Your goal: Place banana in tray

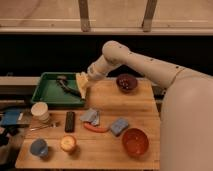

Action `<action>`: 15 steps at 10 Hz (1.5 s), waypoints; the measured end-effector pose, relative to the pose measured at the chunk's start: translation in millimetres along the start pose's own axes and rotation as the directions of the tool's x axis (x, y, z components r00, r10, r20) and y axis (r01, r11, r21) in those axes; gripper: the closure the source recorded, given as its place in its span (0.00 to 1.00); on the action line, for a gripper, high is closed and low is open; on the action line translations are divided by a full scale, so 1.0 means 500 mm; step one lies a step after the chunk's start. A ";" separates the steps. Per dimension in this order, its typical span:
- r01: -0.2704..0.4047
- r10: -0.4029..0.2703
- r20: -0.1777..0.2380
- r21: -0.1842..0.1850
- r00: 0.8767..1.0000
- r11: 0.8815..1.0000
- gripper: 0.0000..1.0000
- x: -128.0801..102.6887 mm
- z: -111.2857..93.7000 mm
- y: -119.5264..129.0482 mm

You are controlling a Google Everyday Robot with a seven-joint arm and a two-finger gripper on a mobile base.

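Observation:
The green tray (50, 95) lies at the table's back left, with a dark utensil-like object (67, 85) inside it. My gripper (88, 79) is at the tray's right rim, at the end of the white arm that reaches in from the right. It is shut on the pale yellow banana (81, 84), which hangs just over the tray's right edge. I cannot tell whether the banana touches the tray.
A maroon bowl (126, 82) stands right of the gripper. On the wooden table are a grey cloth (91, 116), an orange-red stick (95, 128), a blue sponge (119, 126), an orange bowl (135, 141), a black remote (70, 121), a white cup (40, 111) and a blue cup (38, 147).

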 end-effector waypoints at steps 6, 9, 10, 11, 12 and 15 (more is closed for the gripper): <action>0.067 -0.079 -0.061 -0.185 0.995 0.980 1.00 -0.063 0.141 0.041; 0.131 -0.164 -0.096 -0.285 0.982 0.950 0.96 -0.072 0.202 0.087; 0.146 -0.188 -0.106 -0.317 0.977 0.937 0.96 -0.070 0.211 0.093; 0.151 -0.197 -0.112 -0.329 0.974 0.932 0.91 -0.069 0.216 0.100; 0.150 -0.196 -0.112 -0.328 0.974 0.933 0.84 -0.069 0.214 0.099; 0.150 -0.196 -0.112 -0.327 0.974 0.933 0.55 -0.069 0.215 0.098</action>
